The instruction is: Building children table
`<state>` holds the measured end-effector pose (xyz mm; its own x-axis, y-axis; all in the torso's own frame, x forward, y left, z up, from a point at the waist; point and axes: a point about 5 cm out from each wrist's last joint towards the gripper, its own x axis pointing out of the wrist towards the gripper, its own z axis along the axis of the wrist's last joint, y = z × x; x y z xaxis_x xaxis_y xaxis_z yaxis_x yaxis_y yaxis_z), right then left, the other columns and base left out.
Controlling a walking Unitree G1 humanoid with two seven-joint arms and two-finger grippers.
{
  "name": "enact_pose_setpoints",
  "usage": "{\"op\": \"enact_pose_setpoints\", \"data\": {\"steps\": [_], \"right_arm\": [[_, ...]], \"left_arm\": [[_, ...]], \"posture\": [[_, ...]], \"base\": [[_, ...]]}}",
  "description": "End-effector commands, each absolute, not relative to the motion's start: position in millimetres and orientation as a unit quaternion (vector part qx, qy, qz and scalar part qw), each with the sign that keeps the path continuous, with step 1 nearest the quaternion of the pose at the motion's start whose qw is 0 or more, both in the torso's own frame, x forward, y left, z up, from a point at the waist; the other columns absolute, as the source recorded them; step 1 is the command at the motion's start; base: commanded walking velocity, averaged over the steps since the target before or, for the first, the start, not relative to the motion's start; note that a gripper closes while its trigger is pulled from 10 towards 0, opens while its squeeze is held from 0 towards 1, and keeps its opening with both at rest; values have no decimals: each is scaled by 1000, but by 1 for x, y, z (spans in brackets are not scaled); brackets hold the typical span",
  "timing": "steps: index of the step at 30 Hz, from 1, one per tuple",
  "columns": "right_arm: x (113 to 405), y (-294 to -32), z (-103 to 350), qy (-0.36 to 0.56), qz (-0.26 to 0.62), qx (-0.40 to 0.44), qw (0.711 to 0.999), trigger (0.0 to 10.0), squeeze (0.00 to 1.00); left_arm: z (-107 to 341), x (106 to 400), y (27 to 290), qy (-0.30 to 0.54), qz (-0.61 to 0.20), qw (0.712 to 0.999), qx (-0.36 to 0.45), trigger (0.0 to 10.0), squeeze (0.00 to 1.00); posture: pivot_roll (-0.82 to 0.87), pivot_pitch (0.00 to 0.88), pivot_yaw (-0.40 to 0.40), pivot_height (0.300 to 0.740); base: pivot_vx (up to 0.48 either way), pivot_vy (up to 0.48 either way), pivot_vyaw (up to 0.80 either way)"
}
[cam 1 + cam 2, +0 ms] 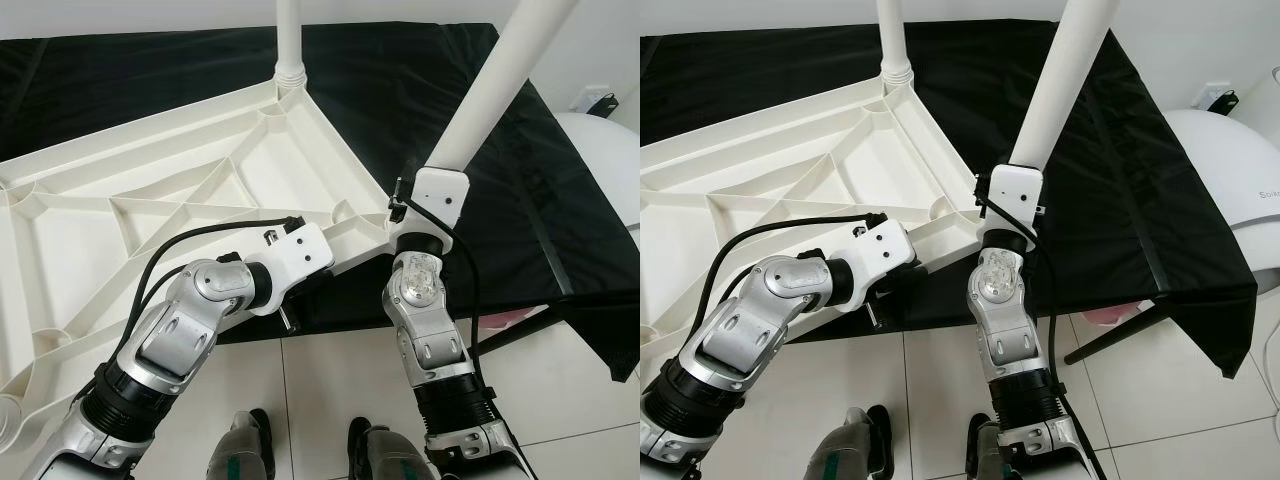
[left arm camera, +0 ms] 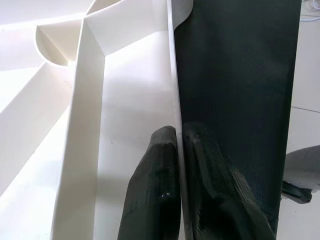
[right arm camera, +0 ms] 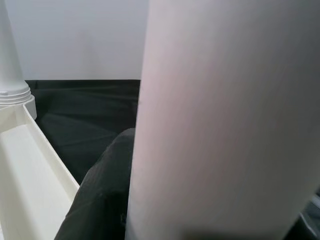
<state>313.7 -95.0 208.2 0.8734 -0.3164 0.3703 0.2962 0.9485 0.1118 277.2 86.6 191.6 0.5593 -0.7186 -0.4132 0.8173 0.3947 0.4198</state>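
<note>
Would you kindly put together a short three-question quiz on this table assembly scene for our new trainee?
1. True or false: one table leg already stands fitted in a corner of the upturned white tabletop.
2. What does the right gripper hold? A) the black cloth B) a loose white leg C) a cable
3. Fill in: the left gripper pinches the tabletop's ____.

Key:
1. True
2. B
3. Edge wall; its fingers sit either side of the rim, over the black cloth.

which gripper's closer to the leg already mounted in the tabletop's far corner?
Right. The right gripper, holding the loose leg, sits nearer the mounted leg. The left gripper pinches the tabletop rim, nearer the front.
</note>
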Motion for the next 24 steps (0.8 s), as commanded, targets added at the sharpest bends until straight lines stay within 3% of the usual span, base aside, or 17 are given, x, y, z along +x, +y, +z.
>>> {"op": "enact_pose_setpoints", "data": {"steps": [1,7,8,12,13,24], "right_arm": [[314,-126,176,-121,-246,22,962,10000,0],[314,-125,176,-120,-240,26,963,10000,0],[315,-123,176,-120,-224,39,966,10000,1000],[315,-121,177,-121,-224,25,967,10000,996],[316,-119,177,-122,-223,18,967,10000,0],[316,-116,179,-129,-210,14,969,10000,0]], "left_arm": [[191,283,100,99,-430,840,316,10000,0],[191,282,100,99,-430,840,316,10000,0],[191,282,99,99,-430,840,316,10000,0],[191,283,99,98,-430,840,315,10000,0],[191,283,99,98,-430,840,315,10000,0],[191,283,98,97,-429,841,314,10000,0]], "posture": [[-84,244,6,740],[-82,240,4,740],[-82,240,4,740],[-83,236,2,740],[-83,236,2,740],[-84,234,-2,740]], "base": [[0,0,0],[0,0,0],[0,0,0],[0,0,0],[0,0,0],[0,0,0]]}}
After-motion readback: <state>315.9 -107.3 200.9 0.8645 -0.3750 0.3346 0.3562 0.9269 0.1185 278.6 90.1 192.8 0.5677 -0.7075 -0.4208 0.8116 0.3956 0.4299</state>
